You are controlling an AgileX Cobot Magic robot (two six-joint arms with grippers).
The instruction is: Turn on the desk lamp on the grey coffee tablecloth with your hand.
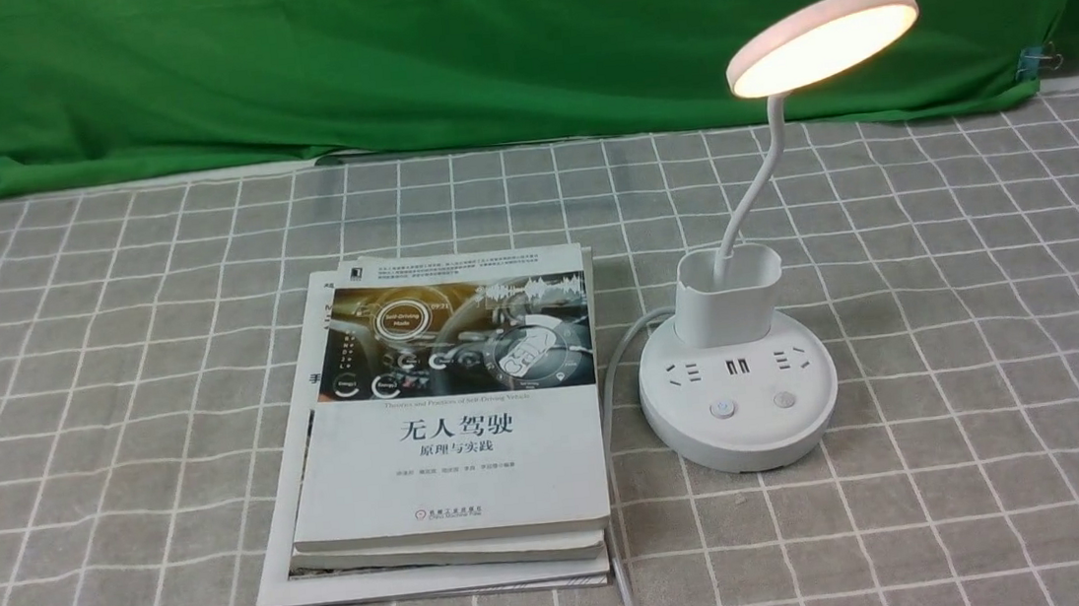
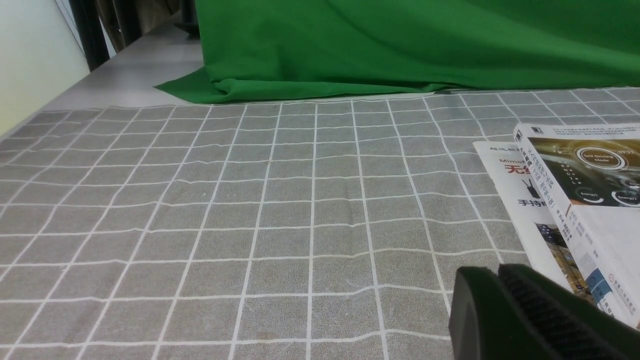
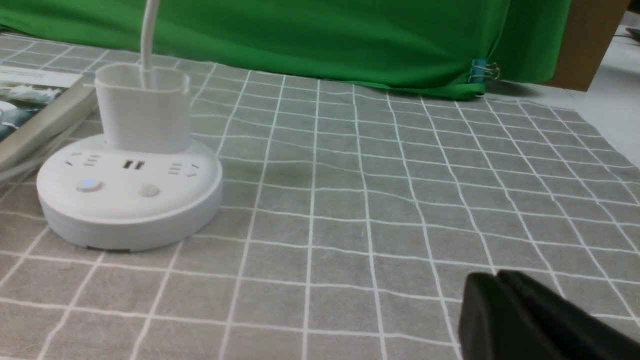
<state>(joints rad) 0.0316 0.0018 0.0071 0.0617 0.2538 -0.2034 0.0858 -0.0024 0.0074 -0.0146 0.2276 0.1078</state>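
The white desk lamp [image 1: 737, 378] stands on the grey coffee tablecloth [image 1: 977, 320], right of centre. Its round disc head [image 1: 821, 38] glows warm white. The base carries sockets and two buttons; the left button [image 3: 89, 185] shows a blue light in the right wrist view. Neither arm shows in the front view. My right gripper [image 3: 497, 276] is shut and empty, low over the cloth, well apart from the lamp base [image 3: 130, 195]. My left gripper [image 2: 498, 270] is shut and empty, beside the books.
A stack of books [image 1: 442, 421] lies left of the lamp, its edge in the left wrist view [image 2: 575, 200]. The lamp's grey cable [image 1: 617, 493] runs between books and base toward the front edge. A green cloth [image 1: 475, 42] hangs at the back, held by a clip [image 1: 1036, 57].
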